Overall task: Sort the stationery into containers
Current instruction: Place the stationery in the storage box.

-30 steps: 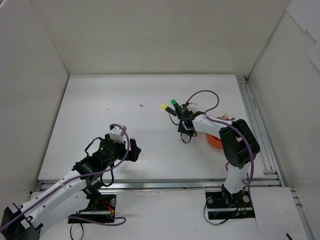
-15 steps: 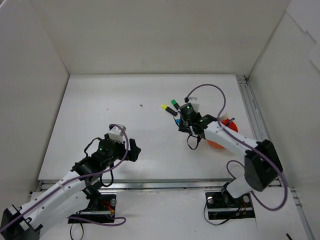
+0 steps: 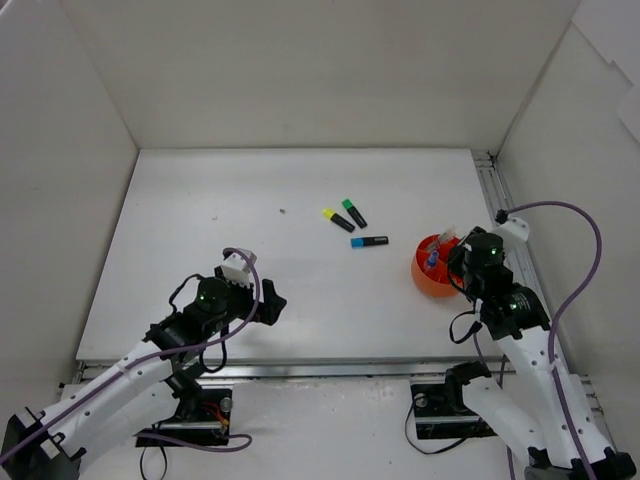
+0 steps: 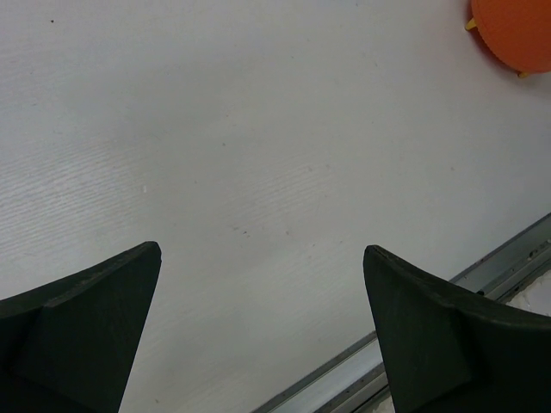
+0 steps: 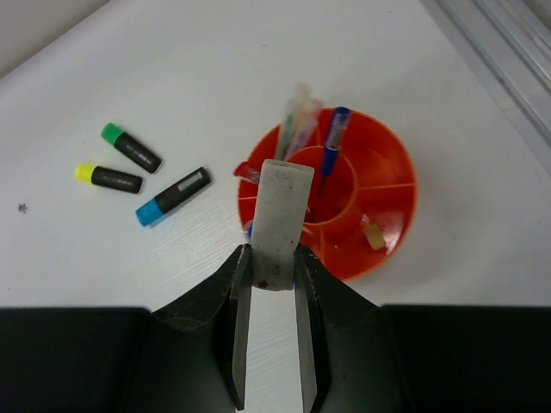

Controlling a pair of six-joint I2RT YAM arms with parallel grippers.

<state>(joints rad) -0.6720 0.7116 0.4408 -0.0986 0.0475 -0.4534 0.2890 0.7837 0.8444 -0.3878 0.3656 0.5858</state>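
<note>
Left gripper [image 4: 262, 251] is idling low over bare table [image 4: 258, 129] at lower left of the top view, jaws wide apart, nothing between them

Right gripper [image 5: 271, 254] is doing the work: jaws are clamping the white eraser [image 5: 282, 215] by its lower end, and the slab is standing up out of the fingers at centre frame in the right wrist view

Eraser is hanging over the near rim of the orange pot [image 5: 392, 206], which is sitting right of centre on the table. Can't tell which compartment is under it

Pot is already carrying a blue pen [image 5: 336, 138] and a clear tube [image 5: 297, 116] leaning up from the middle, a red pen [image 5: 247, 172] at the left rim and a small pale piece [image 5: 373, 237] in a lower-right sector

Farther out, at left of that view, three highlighters are lying loose and not yet sorted: blue cap [image 5: 172, 196], yellow cap [image 5: 108, 177], green cap [image 5: 129, 148], near each other, well apart from the pot

Reading this as the eraser drop step. Next move, I'd say: centre it over a free outer sector clear of the leaning pens, go lower, then open the jaws
</note>
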